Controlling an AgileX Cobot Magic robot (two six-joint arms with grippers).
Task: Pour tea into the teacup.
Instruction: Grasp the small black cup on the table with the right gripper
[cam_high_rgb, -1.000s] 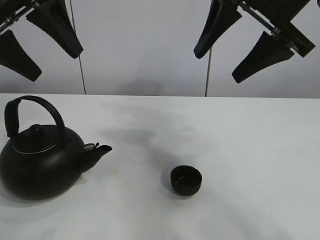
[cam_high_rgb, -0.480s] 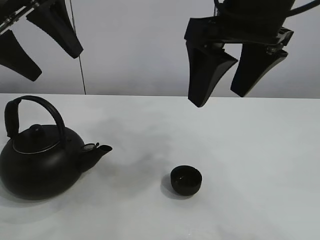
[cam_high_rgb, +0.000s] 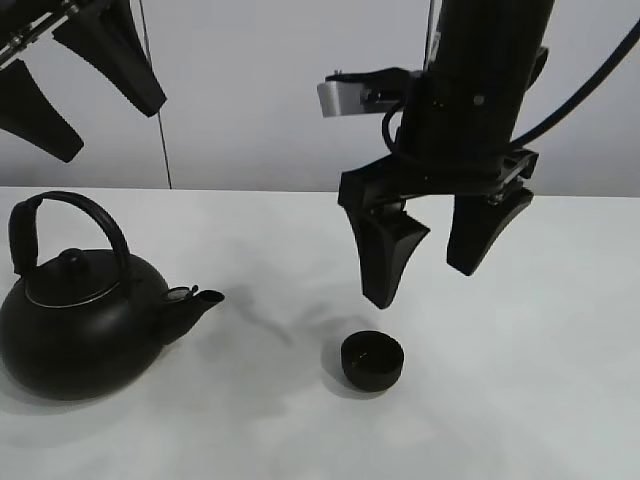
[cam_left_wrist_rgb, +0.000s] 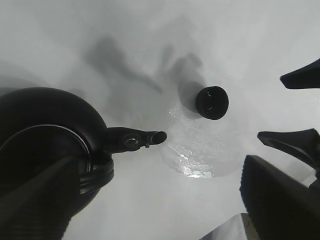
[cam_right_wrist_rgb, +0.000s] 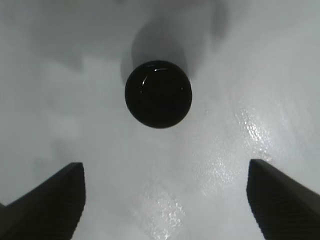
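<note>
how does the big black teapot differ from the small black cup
The big round black teapot is far larger than the small matte-black teacup. The teapot has an arched handle, knobbed lid and spout; the teacup is handleless and open-topped. The teapot stands at the exterior view's left with no hand near; the teacup has the open right hand hanging close above it. Both are black and upright on the white table.

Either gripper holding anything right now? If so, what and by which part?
Nothing is held. The right gripper hangs open above the teacup, not touching it; the left gripper is open too, high above the teapot, clear of it.
</note>
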